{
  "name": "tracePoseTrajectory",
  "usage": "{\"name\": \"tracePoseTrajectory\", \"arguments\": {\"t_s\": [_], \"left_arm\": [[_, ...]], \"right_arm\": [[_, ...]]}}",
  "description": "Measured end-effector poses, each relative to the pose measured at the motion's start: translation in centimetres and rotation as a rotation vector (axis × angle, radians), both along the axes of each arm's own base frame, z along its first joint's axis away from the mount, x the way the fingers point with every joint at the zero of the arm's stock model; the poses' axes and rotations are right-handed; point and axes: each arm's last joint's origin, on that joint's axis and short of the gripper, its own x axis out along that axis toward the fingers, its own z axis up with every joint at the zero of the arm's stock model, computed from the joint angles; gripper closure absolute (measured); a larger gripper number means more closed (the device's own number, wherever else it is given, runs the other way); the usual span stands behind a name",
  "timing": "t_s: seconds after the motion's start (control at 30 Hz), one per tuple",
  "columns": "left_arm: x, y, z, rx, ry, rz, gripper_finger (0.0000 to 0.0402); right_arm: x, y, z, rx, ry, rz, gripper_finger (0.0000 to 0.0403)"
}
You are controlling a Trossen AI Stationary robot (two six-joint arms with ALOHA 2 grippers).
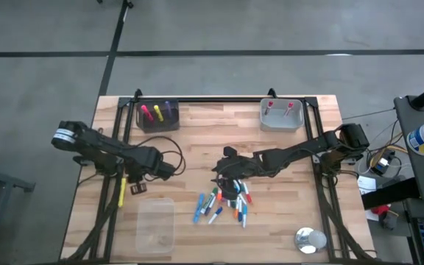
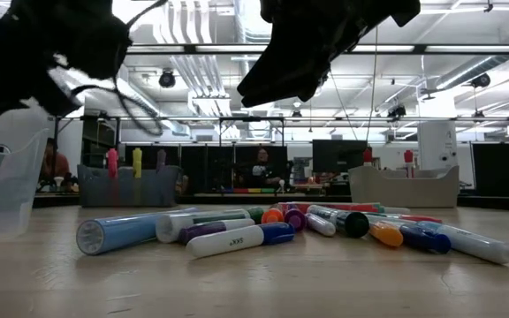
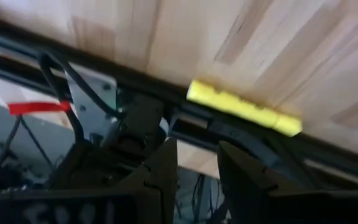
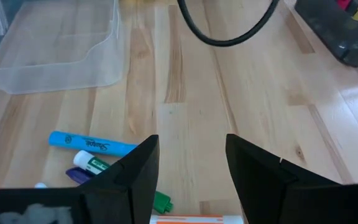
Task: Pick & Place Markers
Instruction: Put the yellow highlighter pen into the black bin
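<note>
Near the front edge of the table (image 1: 197, 147), toward the left corner, sits a clear box (image 1: 155, 224). A small shiny round thing (image 1: 309, 239) lies near the front right corner.

A little farther in, about the middle of the table, the markers (image 1: 223, 205) lie in a messy pile of blue, red, orange, green and purple. My right gripper (image 4: 191, 171) hangs just over the pile. Its two fingers are apart and hold nothing. A blue marker (image 4: 92, 143) lies just past them.

My left gripper (image 3: 194, 174) is by the left edge. Its fingers are apart too, with nothing between them. A yellow marker (image 3: 244, 107) lies right at that edge, just beyond my fingers.

At the back edge, a dark bin (image 1: 158, 124) on the left holds pink, yellow and purple markers standing up. A grey bin (image 1: 281, 124) on the right holds red ones.
</note>
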Motion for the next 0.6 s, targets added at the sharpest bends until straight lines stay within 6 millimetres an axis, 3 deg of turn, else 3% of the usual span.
{"name": "tracePoseTrajectory", "arguments": {"t_s": [0.23, 0.37, 0.6], "left_arm": [[-1.6, 0.0, -2.1, -0.056, 0.095, 0.019, 0.0308], [-2.1, -0.2, -3.3, -0.084, 0.092, 0.012, 0.0341], [-2.2, -0.4, -3.4, -0.115, 0.097, 0.032, 0.0398]], "right_arm": [[0.0, 0.0, 0.0, 0.000, 0.000, 0.000, 0.0220], [0.0, 0.0, 0.0, -0.003, 0.001, 0.003, 0.0220], [0.0, 0.0, 0.0, -0.003, 0.001, 0.003, 0.0220]]}}
